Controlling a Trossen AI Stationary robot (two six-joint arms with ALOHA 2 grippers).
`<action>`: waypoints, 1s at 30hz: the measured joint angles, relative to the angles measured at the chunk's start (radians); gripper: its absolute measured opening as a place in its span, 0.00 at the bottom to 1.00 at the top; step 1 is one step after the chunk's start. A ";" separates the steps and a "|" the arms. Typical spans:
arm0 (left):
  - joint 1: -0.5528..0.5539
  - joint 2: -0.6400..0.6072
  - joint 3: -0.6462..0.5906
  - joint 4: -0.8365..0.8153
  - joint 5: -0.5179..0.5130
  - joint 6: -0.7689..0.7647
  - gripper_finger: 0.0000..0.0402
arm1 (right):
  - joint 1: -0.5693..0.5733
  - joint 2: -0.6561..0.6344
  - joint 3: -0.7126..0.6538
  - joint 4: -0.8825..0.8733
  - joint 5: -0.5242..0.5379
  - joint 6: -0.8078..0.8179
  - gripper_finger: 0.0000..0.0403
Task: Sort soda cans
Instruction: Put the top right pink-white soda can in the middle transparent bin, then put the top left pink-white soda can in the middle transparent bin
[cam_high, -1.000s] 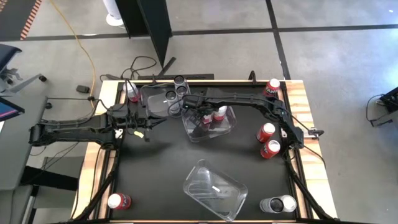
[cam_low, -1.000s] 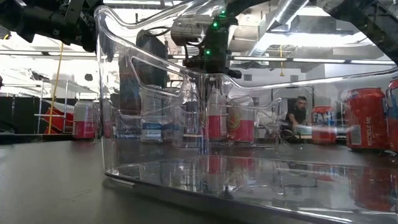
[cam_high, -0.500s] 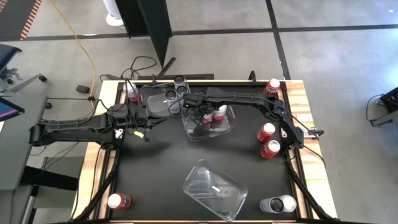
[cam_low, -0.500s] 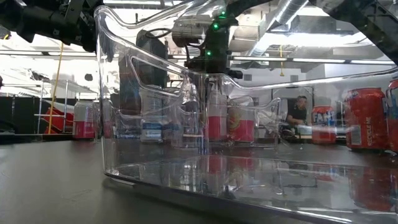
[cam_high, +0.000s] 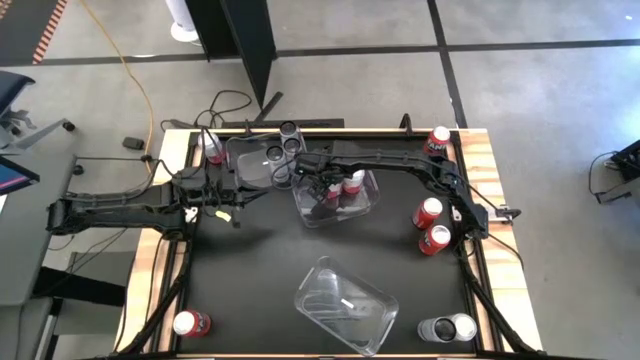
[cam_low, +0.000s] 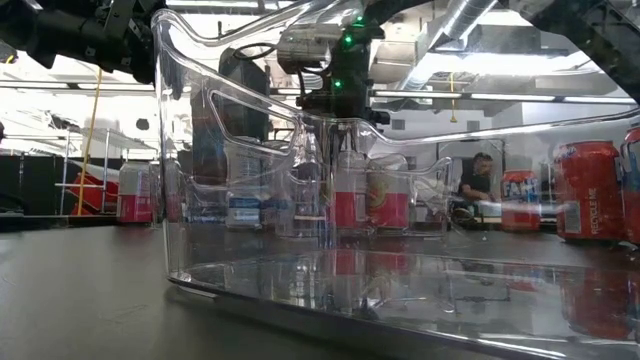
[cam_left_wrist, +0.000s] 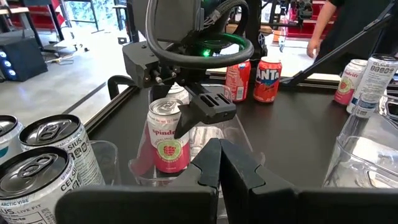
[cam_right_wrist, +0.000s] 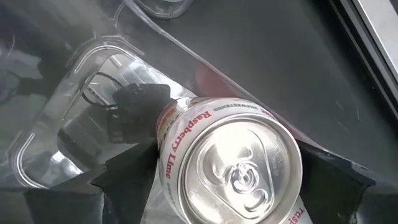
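Observation:
A pink-and-white soda can (cam_left_wrist: 166, 142) stands upright on its base inside the clear middle bin (cam_high: 368, 205). My right gripper (cam_high: 330, 190) hangs over it, open and pointing steeply down. In the right wrist view its dark fingers (cam_right_wrist: 127, 171) flank the can's silver top (cam_right_wrist: 245, 165). My left gripper (cam_left_wrist: 217, 149) waits shut at the table's left, level and aimed at the bin. More soda cans stand on the table: red ones (cam_high: 428, 212) by the right edge, one (cam_high: 190, 323) at the near left, silver ones (cam_high: 448, 328) at the near right. My right gripper's fingers stand on either side of the can's upper body, coming from above. A gap shows at one finger (cam_right_wrist: 333, 180). Whether the other finger (cam_right_wrist: 140, 163) touches the can's side, I cannot tell.
An empty clear bin (cam_high: 345, 305) lies toward the near edge and fills the low view. Another clear bin (cam_high: 250, 160) at the far left holds silver cans (cam_high: 272, 152). A red can (cam_high: 438, 140) stands at the far right corner. A person shows beyond the table.

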 joint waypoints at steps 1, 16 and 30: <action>0.000 0.000 0.000 0.000 0.000 0.000 0.00 | 0.002 -0.001 0.000 0.001 0.000 -0.006 0.90; 0.000 0.000 0.000 0.000 0.000 -0.001 0.00 | 0.025 -0.006 0.000 0.004 0.022 -0.029 0.97; 0.000 0.000 0.000 -0.001 0.000 -0.001 0.00 | 0.033 -0.023 0.000 -0.007 0.095 -0.029 0.99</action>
